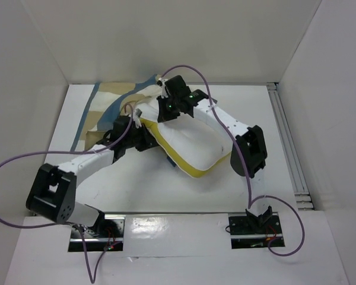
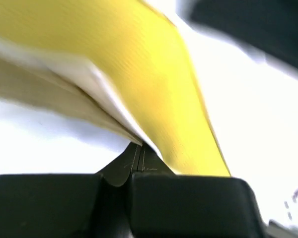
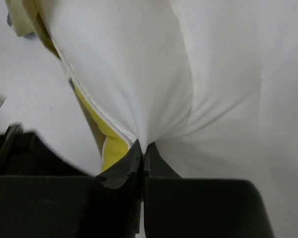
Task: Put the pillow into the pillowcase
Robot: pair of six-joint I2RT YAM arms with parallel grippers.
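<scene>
We find the pillow (image 1: 190, 142) lying askew on the tabletop (image 1: 136, 187), with its yellow-banded edge nearest the arm bases. At the pillow's left side, the left gripper (image 2: 138, 151) has its jaws pressed together. They are pinching tan cloth of the pillowcase (image 1: 104, 110) and a white layer, just beside the yellow band. At the pillow's far end, the right gripper (image 3: 143, 148) has its jaws clamped on a puckered fold of the pillow's white cover. Beyond the pillow, to its far left, the rest of the pillowcase lies spread on the tabletop.
</scene>
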